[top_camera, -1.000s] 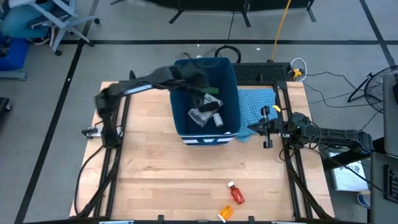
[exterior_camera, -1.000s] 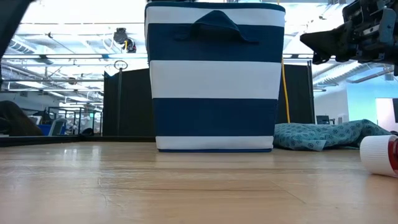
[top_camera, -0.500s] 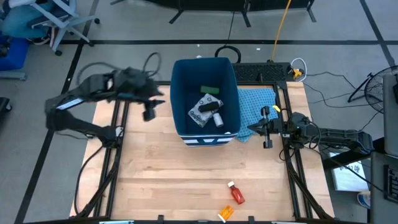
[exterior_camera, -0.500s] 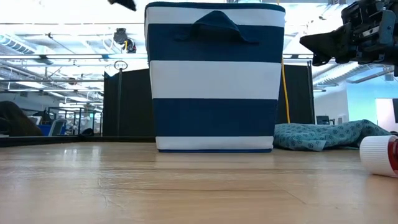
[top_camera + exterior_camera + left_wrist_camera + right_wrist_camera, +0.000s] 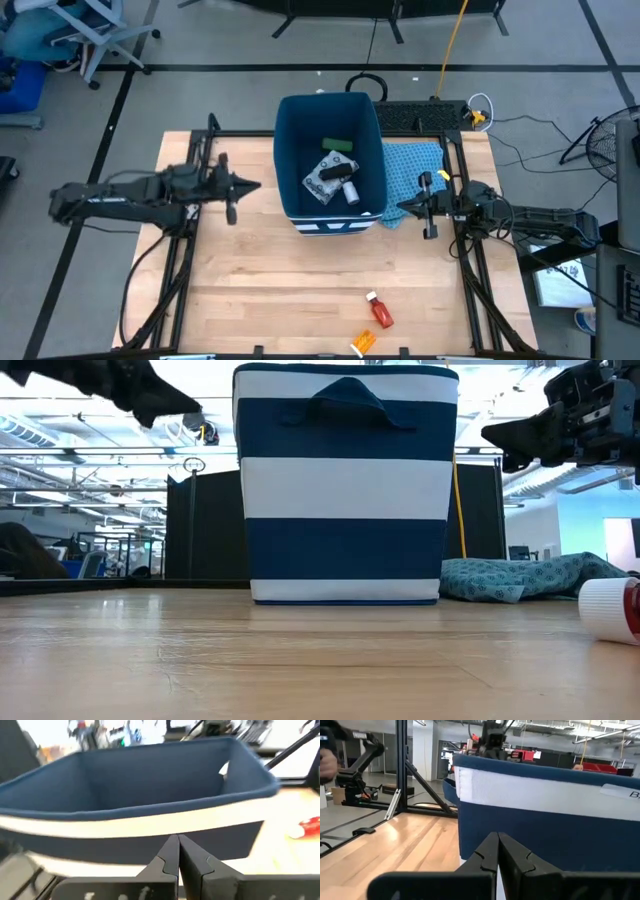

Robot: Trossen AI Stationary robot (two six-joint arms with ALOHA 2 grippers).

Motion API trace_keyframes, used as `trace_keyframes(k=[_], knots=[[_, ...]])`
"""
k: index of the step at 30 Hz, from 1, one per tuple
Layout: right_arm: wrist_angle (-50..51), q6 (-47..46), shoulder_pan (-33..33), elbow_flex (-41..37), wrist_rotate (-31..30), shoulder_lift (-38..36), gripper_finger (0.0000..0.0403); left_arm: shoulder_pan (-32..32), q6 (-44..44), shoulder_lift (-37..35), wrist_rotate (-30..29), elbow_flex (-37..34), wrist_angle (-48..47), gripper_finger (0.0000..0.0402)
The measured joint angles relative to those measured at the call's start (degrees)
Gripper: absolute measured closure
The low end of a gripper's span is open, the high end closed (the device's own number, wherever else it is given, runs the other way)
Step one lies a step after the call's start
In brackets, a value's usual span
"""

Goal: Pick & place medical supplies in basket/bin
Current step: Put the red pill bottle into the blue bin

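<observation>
The medical supplies still outside the bin are two small bottles: a red bottle [image 5: 381, 314] with a white cap and, nearer the front edge, an orange bottle [image 5: 362, 342]. Both lie on their sides on the bare wood at the near edge of the surface [image 5: 250, 290], slightly right of centre.

The left gripper [image 5: 252, 186] is clenched and empty, its fingers pressed together in the left wrist view. It hangs above the surface just left of the bin [image 5: 290, 195] and points toward its side wall. The right gripper [image 5: 404, 207] is also clenched and empty, hanging just right of the bin's near corner over the edge of the light blue cloth [image 5: 412, 165].

The bin stands at the far middle of the surface. Inside it lie a green flat box [image 5: 340, 146], a white patterned packet [image 5: 322, 180], a black oblong piece [image 5: 335, 172] and a small white bottle [image 5: 351, 192].

From either gripper the two bottles lie toward the near side, well apart. The right gripper looks somewhat nearer to them, so I judge that arm better placed. The red bottle's long axis runs roughly near to far, tilted a little; the orange one lies diagonally. A grasp across each body would likely suit.
</observation>
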State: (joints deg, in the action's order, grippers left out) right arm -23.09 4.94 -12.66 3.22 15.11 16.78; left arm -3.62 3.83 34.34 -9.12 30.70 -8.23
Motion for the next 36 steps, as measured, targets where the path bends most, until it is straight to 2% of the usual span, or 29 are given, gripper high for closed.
trace_keyframes(k=[4, 8, 14, 18, 24, 26, 29, 33, 36], knots=[[0.04, -1.04, 0.01, 0.0, 0.0, 0.02, 0.0403, 3.47, 2.84, -2.55, -2.23, -7.65, 10.74, 0.04], [0.02, -1.28, 0.0, -0.01, 0.02, 0.01, 0.0403, 6.23, 5.2, -1.94, -4.49, -15.69, 26.66, 0.04], [-0.18, -1.29, 0.01, 0.0, 0.01, 0.02, 0.0403, 8.0, 2.27, -1.63, -6.02, -25.39, 36.23, 0.04], [-0.39, -1.23, 0.02, -0.01, -0.1, 0.02, 0.0403, 8.28, 3.25, -1.75, -6.45, -29.38, 44.47, 0.0401], [0.66, -1.53, 0.0, 0.0, -4.43, 0.01, 0.0403, 8.26, 1.25, -1.8, -6.47, -30.08, 45.99, 0.0397], [0.56, -5.66, 0.0, 0.03, -6.28, 0.02, 0.0403, 8.26, -0.43, -1.78, -6.47, -30.08, 45.23, 0.0394], [1.32, -11.51, 0.01, 1.16, -13.21, -0.02, 0.0403, 8.26, -1.53, -1.78, -6.45, -30.08, 44.96, 0.0392], [4.56, -14.39, 1.84, 6.64, -11.91, 0.18, 0.0403, 8.26, -3.25, -1.78, -6.44, -30.08, 44.18, 0.0397], [11.71, -14.62, 5.58, 14.16, -12.29, 0.91, 0.0403, 8.26, -4.64, -1.78, -6.34, -30.08, 42.98, 0.0399]])
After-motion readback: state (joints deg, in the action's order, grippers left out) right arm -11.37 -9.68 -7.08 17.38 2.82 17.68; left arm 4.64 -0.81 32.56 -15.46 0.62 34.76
